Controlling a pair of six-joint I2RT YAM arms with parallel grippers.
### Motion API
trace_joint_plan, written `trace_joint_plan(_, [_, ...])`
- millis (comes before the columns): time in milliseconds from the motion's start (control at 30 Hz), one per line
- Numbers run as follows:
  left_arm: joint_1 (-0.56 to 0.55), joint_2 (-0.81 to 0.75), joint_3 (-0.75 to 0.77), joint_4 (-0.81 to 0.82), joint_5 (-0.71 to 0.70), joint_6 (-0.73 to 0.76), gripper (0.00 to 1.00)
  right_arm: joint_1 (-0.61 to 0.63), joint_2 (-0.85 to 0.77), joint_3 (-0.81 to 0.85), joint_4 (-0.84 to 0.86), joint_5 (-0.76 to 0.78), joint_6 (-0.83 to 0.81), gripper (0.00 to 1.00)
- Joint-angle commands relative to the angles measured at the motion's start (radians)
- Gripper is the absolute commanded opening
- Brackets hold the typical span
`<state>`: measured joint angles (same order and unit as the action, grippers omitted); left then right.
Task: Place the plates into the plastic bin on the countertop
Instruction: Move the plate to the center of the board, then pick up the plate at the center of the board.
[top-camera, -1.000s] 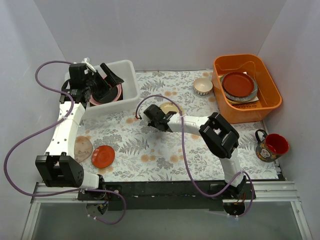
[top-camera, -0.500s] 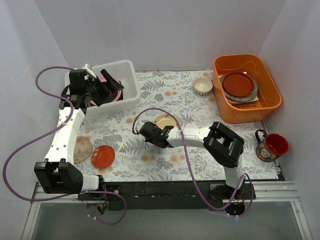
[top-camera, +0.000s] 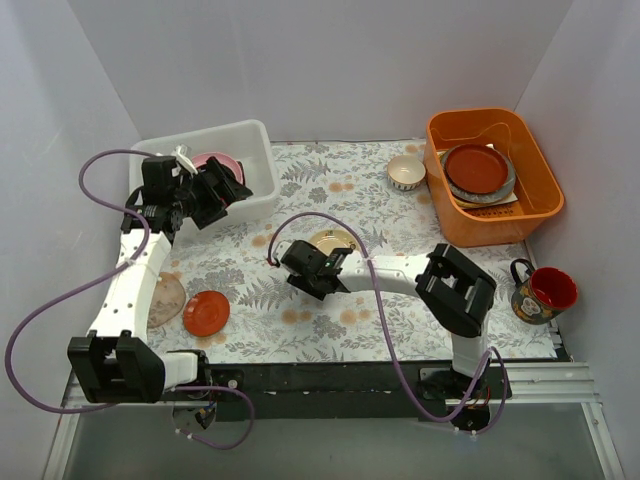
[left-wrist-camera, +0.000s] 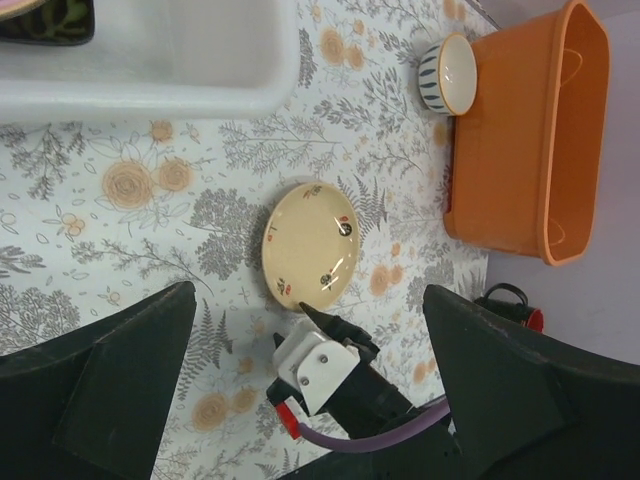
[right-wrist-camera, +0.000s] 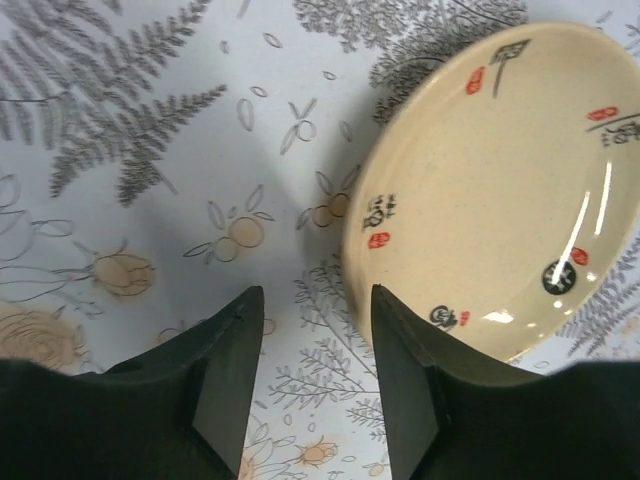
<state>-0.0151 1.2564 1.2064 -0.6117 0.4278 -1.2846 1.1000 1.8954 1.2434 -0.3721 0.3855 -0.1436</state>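
— Plate first: cream plate (top-camera: 335, 241) with small red and black marks, flat on the fern-printed countertop (top-camera: 420, 220), near the middle of the cloth.

— And the right gripper (right-wrist-camera: 315, 370)?

— Right at the plate's seven o'clock edge. Jaws stand part-way apart, only cloth between them, nothing held. One finger (right-wrist-camera: 405, 365) sits by the rim; touching or not, I cannot tell.

— Where's the plastic bin (top-camera: 258, 195)?

— Ten o'clock corner of the table, well apart from that plate. Pink plate (top-camera: 213, 162) inside it, and the left wrist view catches a corner of a black floral plate (left-wrist-camera: 45, 18) in there too.

— Left gripper (top-camera: 225, 185)?

— Over the bin's near wall, jaws spread wide, empty.

— Anything else on the cloth?

— Red-orange saucer (top-camera: 206, 312) at eight o'clock, and a pale round plate (top-camera: 165, 298) just beside it, partly hidden by the left arm.

— Other side?

— Orange tub (top-camera: 530, 200) at two o'clock with a red-brown plate (top-camera: 475, 168) in it. Small bowl (top-camera: 406, 172) at one o'clock, just beside the tub. Red-lined mug (top-camera: 543, 293) at four o'clock.
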Motion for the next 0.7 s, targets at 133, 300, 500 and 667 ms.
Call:
trace_joint_plan(133, [-0.012,-0.153,-0.203,0.087,0.154,-0.071,0.98,-0.009,-0.166,0.021,-0.030,-0.125,0.111,0.59])
trace_joint_plan(300, [-0.072,-0.203,-0.289,0.115,0.132,-0.104,0.98,-0.155,-0.326,-0.108,0.022,-0.227,0.190,0.59])
trace_joint_plan(500, [-0.265,-0.163,-0.384,0.229,0.036,-0.183,0.98,-0.489,-0.443,-0.289,0.203,-0.614,0.272,0.60])
trace_joint_plan(667, [-0.301,-0.095,-0.502,0.392,0.039,-0.242,0.95,-0.609,-0.372,-0.317,0.206,-0.778,0.298,0.59])
